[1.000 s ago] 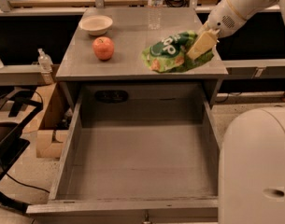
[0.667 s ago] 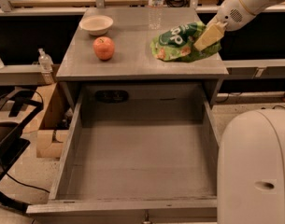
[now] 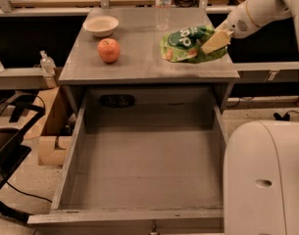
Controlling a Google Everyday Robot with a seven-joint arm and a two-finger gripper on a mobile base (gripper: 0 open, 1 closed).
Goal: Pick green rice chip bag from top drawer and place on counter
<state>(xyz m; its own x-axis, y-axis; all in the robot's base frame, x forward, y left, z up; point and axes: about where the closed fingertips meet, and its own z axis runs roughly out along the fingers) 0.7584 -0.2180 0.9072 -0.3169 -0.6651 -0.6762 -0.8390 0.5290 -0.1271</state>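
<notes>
Green rice chip bag [image 3: 188,44], crumpled, is held just above the right side of the counter [image 3: 139,65], its right end clamped in the pale fingers of the gripper [image 3: 215,41], which reaches in from the right. Left of the gripper, well apart from the bag, stands a red apple [image 3: 109,50], with a white bowl [image 3: 101,25] farther left and back. Below the gripper and nearer the camera, the top drawer [image 3: 144,175] stands pulled open.

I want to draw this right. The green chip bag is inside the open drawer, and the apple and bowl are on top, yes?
No. The camera view shows the green rice chip bag up at the right end of the counter, with the tool against its right side. The top drawer is open, and the apple and bowl are on top.
</notes>
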